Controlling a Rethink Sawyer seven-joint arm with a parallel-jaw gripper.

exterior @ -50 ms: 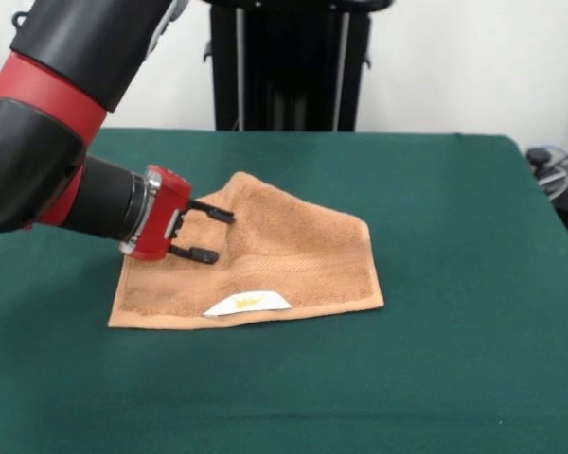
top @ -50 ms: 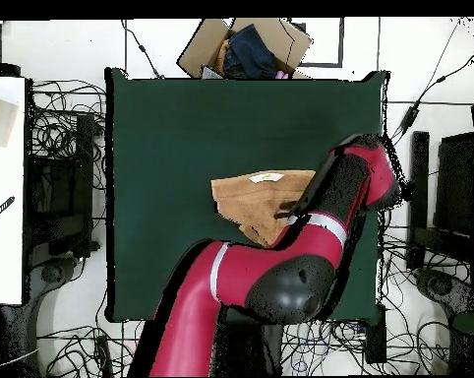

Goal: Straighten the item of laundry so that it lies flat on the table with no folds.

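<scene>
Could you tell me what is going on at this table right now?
The robot arm's gripper is open and low at one side of an orange towel on the green table. The towel is not flat yet: one corner is folded over, so its outline is lopsided. Its white label shows at the near edge.

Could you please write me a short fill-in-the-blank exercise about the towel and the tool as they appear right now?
1. The towel lies on a table covered in dark ____ cloth.
2. The tool has its two black fingers ____, with a gap between them.
3. The white label bears a ____ mark.

Missing words: green; open; yellow
</scene>
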